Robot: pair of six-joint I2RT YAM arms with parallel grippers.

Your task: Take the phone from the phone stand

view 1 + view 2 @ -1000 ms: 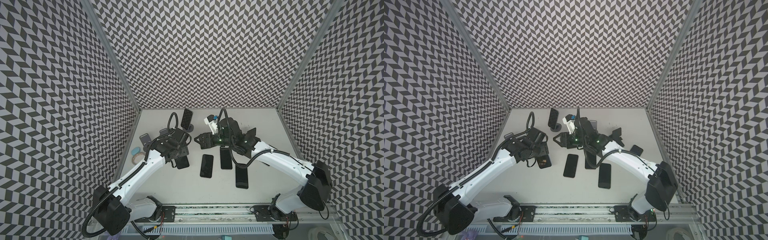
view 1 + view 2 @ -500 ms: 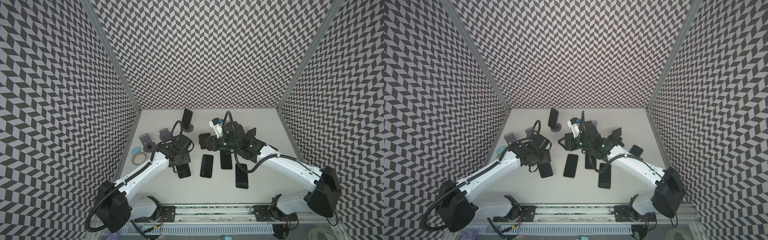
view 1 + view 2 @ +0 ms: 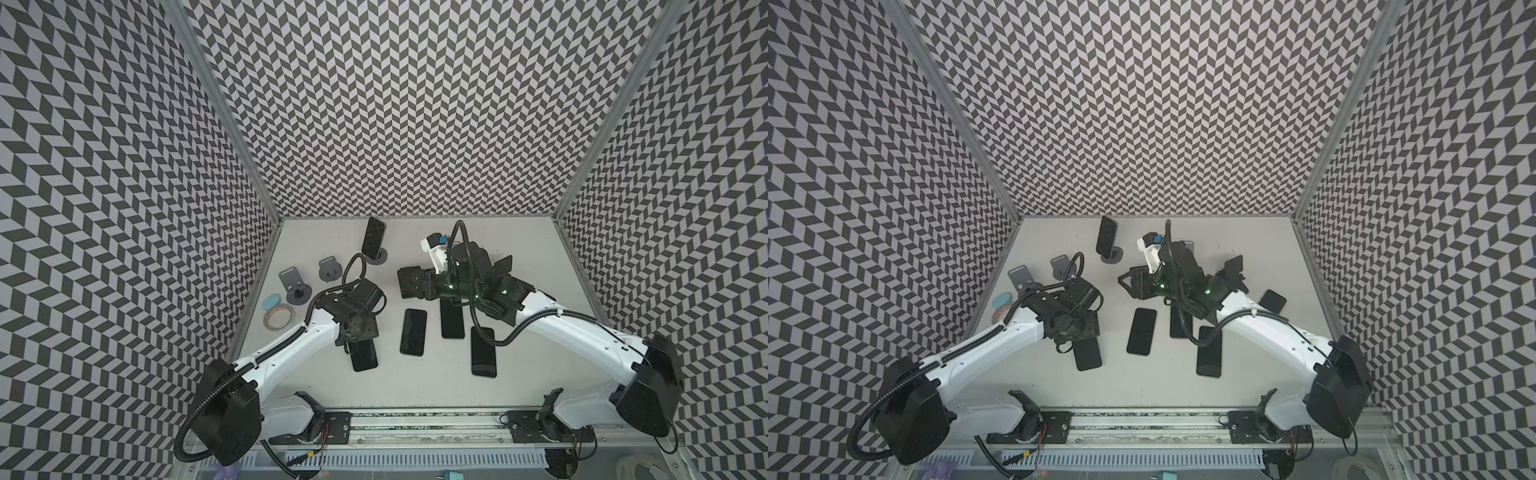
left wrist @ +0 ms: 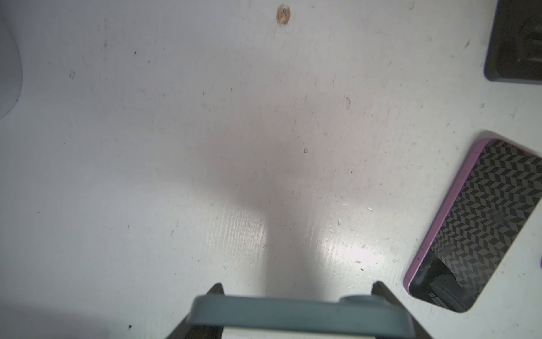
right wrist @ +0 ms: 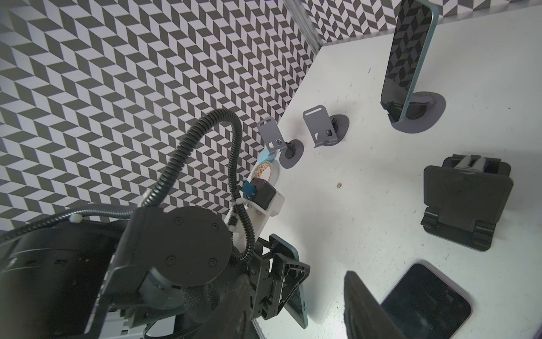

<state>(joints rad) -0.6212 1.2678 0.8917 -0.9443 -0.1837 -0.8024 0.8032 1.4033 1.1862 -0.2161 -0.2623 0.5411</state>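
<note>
Between chevron-patterned walls (image 3: 395, 104), phones (image 3: 413, 331) dot a scuffed white tabletop (image 3: 415, 382).

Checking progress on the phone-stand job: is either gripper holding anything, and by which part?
The left gripper clamps the teal-edged, black-screened phone across its long edges, near one end. The right gripper holds nothing.

2 top views look down on the table (image 3: 436, 386).
</note>
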